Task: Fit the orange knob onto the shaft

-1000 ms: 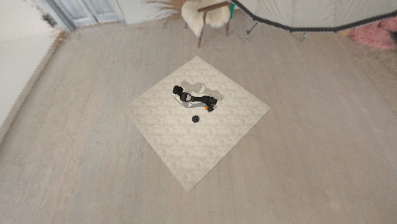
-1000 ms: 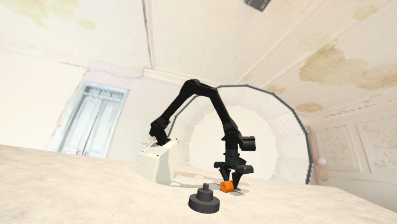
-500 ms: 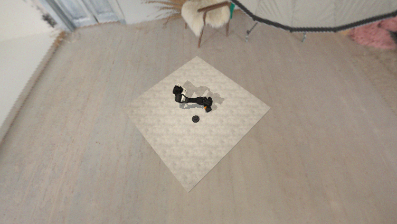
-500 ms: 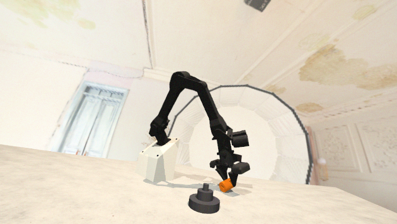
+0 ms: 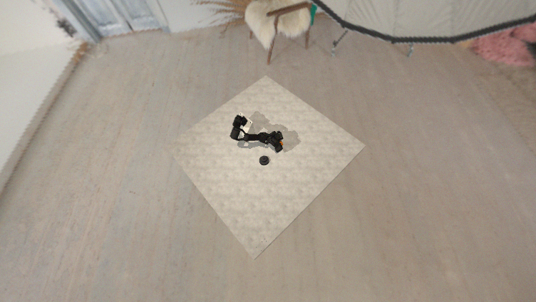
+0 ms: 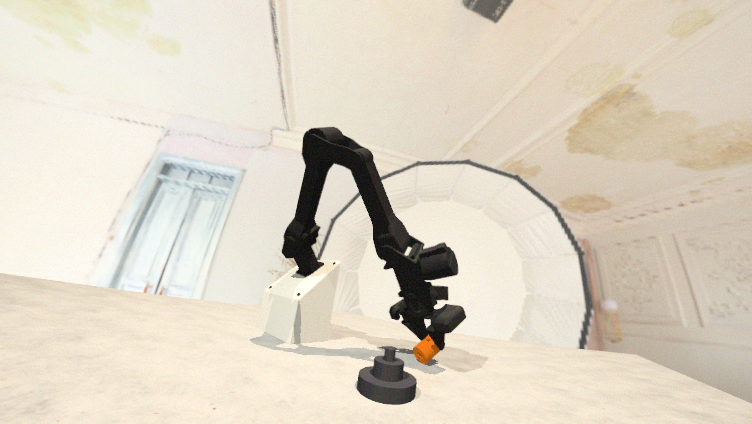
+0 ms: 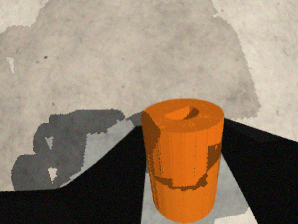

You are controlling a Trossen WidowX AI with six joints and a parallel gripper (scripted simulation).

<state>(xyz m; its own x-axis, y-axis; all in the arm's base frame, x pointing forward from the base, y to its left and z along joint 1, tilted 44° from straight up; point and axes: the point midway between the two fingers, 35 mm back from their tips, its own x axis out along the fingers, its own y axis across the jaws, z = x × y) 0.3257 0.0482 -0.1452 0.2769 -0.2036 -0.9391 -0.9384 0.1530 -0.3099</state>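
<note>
The table [image 5: 285, 202] [image 6: 131, 358] [image 7: 90, 60] is pale and faintly mottled, square when seen from above, with a few dark specks near one corner. Shadows of the arm spread over it beneath and around the fingers [image 6: 427, 347], with ragged edges in the wrist view. The fingers stand partly open, closed onto the sides of the orange knob [image 5: 281, 143] [image 6: 426, 349] [image 7: 183, 162], which they hold tilted just above the table. The wrist view shows an opening in the knob's end face. Near the fingers, apart from the knob, the round pedestal [image 5: 264, 160] [image 6: 386, 386] stands upright on the table, its dark shaft [image 6: 389, 353] bare. The arm's white base [image 6: 315, 310] stands well apart from the fingers, at the other end of the arm.

Around and below the table in the top view runs a greyish-brown floor [image 5: 112, 179] with faint streaks. Well beyond the fingers there is a wooden chair with a pale fleece [image 5: 260, 22], and a pink furry patch [image 5: 501, 46]. In the exterior view, a pale blue double door [image 6: 176, 231] and a large dark-rimmed round form [image 6: 468, 162] stand behind the arm, under a cream ceiling [image 6: 394, 68] blotched with brownish-yellow stains.
</note>
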